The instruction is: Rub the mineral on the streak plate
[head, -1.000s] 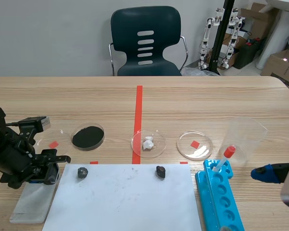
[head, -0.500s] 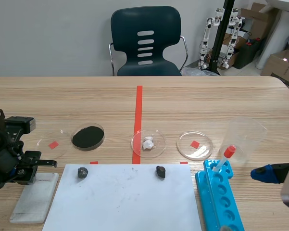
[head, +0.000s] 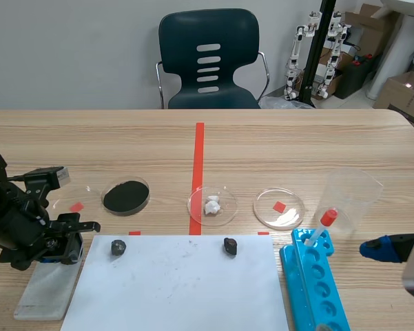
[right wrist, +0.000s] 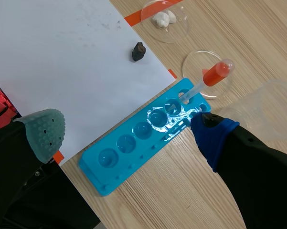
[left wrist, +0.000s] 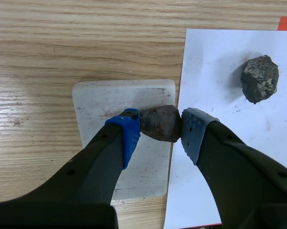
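My left gripper (left wrist: pixel 160 126) is shut on a brownish-grey mineral (left wrist: pixel 161 123) and presses it onto the white streak plate (left wrist: pixel 110 98), near the plate's edge beside the paper. In the scene view that gripper (head: pixel 60 249) sits low at the table's left, over the plate (head: pixel 47 295). Faint reddish streaks mark the plate. A second grey mineral (left wrist: pixel 260 78) lies on the white paper (head: pixel 176 289) just ahead of the gripper, also seen as a dark lump (head: pixel 118 247). A third dark mineral (head: pixel 229 245) rests at the paper's far edge. My right gripper (right wrist: pixel 129 131) hangs open above the blue well tray (right wrist: pixel 148 143).
Along the far side of the paper stand petri dishes: one with black powder (head: pixel 126 196), one with white lumps (head: pixel 212 205), two with red squares (head: pixel 279 207). A dropper (head: pixel 322 225) leans in the blue tray (head: pixel 317 286); a clear beaker (head: pixel 351 196) is beside it.
The left gripper with its mineral slid left along the streak plate half a second ago and has come back right, to about where it was one second ago. The right arm kept still.
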Controlling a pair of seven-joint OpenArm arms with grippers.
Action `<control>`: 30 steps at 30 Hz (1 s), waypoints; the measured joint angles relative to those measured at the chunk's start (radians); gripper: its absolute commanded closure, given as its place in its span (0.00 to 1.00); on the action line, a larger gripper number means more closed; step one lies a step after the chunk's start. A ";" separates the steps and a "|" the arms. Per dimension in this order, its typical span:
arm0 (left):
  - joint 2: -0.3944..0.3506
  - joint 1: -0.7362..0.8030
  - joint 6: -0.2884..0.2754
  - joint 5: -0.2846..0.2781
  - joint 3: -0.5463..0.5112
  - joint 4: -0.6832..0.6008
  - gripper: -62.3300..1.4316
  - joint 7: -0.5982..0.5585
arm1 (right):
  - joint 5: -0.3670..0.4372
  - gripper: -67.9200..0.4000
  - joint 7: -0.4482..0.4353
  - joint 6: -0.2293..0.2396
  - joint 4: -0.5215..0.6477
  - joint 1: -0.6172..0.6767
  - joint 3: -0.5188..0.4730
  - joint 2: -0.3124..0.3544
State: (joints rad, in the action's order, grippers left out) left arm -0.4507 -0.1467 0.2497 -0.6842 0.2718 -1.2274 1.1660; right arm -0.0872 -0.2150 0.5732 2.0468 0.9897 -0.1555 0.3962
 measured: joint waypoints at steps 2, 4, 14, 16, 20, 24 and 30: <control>0.000 0.000 0.000 -0.002 0.000 0.000 0.77 0.000 | 0.000 0.19 0.000 0.000 0.000 0.000 0.000 0.000; 0.000 0.000 0.000 0.003 0.000 0.000 0.77 -0.002 | 0.000 0.19 0.000 0.000 0.000 0.000 0.000 0.000; 0.019 -0.001 0.064 0.190 0.001 -0.001 0.77 0.018 | 0.000 0.19 0.000 0.000 0.000 0.000 0.000 0.000; 0.016 0.000 0.085 0.258 0.001 -0.001 0.77 0.031 | 0.000 0.19 0.000 0.000 0.000 0.000 0.000 0.000; 0.010 0.000 0.098 0.306 0.001 0.000 0.77 0.038 | 0.000 0.19 0.000 0.000 0.000 0.000 0.000 0.000; 0.010 0.000 0.097 0.288 0.001 0.000 0.77 0.038 | 0.000 0.19 0.000 0.000 0.000 0.000 0.000 0.000; 0.001 0.000 0.045 0.134 0.000 0.000 0.77 0.009 | 0.000 0.19 0.000 0.000 0.000 0.000 0.000 0.000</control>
State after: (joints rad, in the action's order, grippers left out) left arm -0.4496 -0.1471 0.2951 -0.5507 0.2718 -1.2270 1.1748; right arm -0.0872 -0.2146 0.5732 2.0468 0.9897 -0.1555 0.3962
